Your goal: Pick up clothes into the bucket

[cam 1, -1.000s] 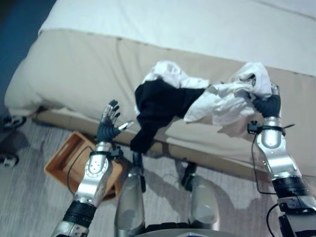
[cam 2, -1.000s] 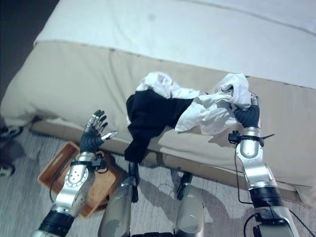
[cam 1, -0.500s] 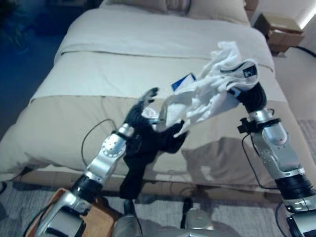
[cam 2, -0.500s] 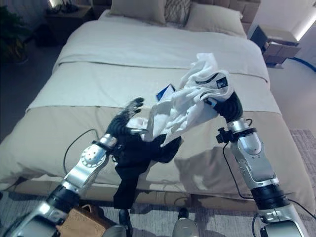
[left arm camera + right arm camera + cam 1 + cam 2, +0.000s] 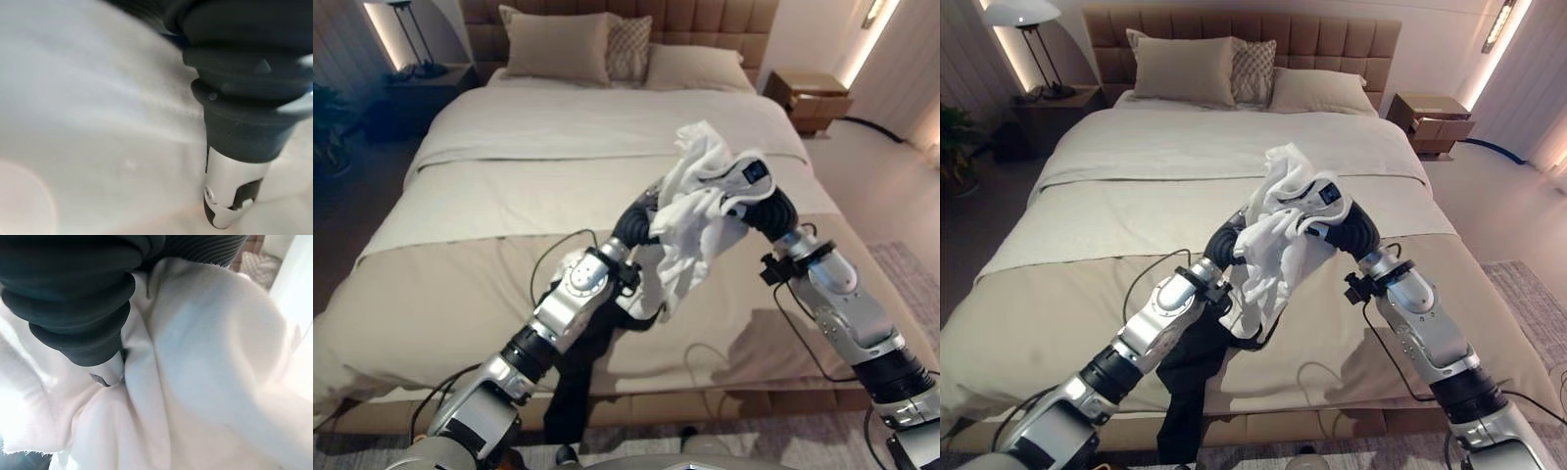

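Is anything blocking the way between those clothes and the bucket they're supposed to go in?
I can't judge the path, because no bucket is in view now. The white garment is bunched up above the bed around the right hand, the left hand is at it, and a black garment lies over the bed's front edge below.

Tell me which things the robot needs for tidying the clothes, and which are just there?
Needed: white garment, black garment, right hand, left hand.

Just there: bed, pillows, lamp, nightstand.
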